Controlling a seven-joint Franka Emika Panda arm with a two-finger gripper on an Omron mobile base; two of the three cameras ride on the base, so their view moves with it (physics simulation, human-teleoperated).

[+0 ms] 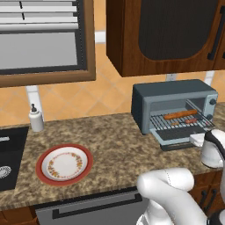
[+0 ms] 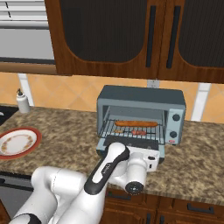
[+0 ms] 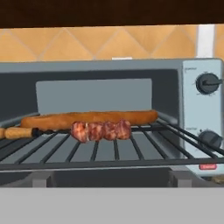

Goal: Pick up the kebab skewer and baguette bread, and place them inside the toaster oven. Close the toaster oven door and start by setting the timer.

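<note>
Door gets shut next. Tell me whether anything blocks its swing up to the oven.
The gripper does. The door lies folded down; the baguette and skewer lie wholly on the rack inside the oven. The gripper is at the front edge of the door.

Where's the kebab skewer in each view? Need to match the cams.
Left base view: kebab skewer right of centre, on the wire rack in front of the baguette bread.
Right base view: skewer centre, on the rack below the baguette.
Hand view: skewer centre-left, in front of the baguette.
Shared landmark: the toaster oven knobs.
</note>
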